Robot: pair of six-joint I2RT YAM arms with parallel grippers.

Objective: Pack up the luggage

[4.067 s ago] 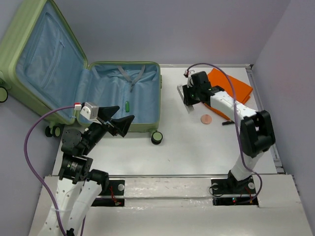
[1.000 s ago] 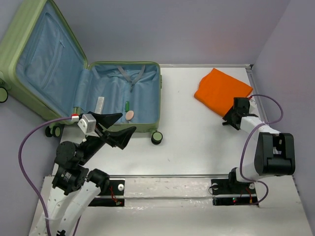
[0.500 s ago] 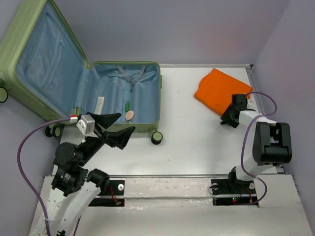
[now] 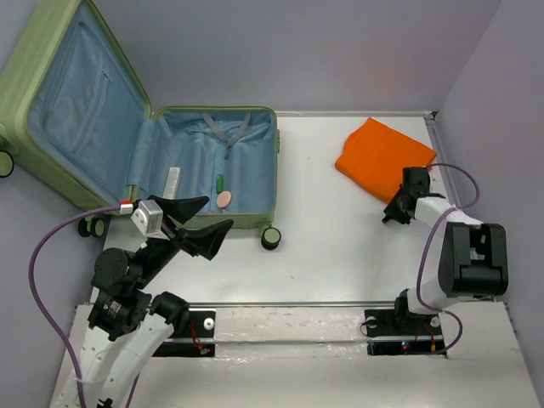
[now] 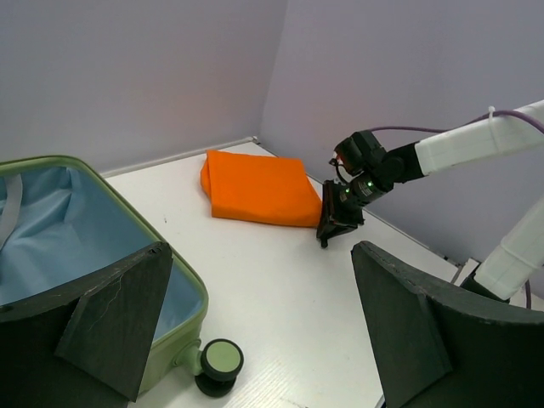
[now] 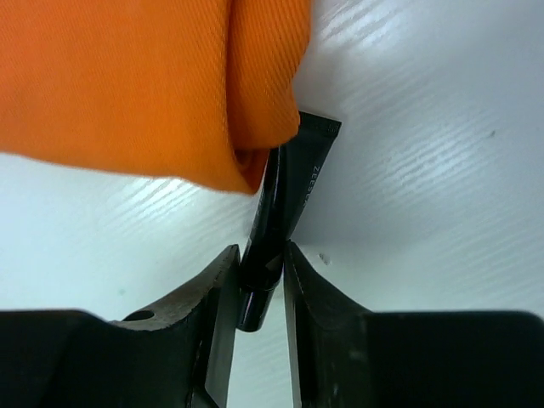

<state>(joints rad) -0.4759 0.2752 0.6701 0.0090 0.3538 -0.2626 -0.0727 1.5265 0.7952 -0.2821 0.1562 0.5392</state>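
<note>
The luggage [image 4: 246,119] lies open at the left, lid leaning back, blue lining showing; its green rim also shows in the left wrist view [image 5: 183,280]. Inside lie a white strip [image 4: 172,180], a small green item [image 4: 218,182] and a pink disc [image 4: 224,199]. My left gripper [image 4: 200,223] is open and empty, held above the suitcase's near edge [image 5: 263,331]. My right gripper [image 4: 393,210] is low on the table at the near corner of the folded orange cloth [image 4: 382,157]. It is shut [image 6: 259,272] on a black tube [image 6: 285,195] that lies against the cloth [image 6: 144,76].
A suitcase caster wheel [image 4: 270,238] sticks out onto the white table near its middle [image 5: 219,361]. The table's right edge rail [image 4: 476,272] runs close beside my right arm. Grey walls stand behind and to the right.
The white strip and pink disc, once by my right gripper mid-table, now lie in the suitcase. My right gripper has moved to the cloth's corner and closed on the black tube.
</note>
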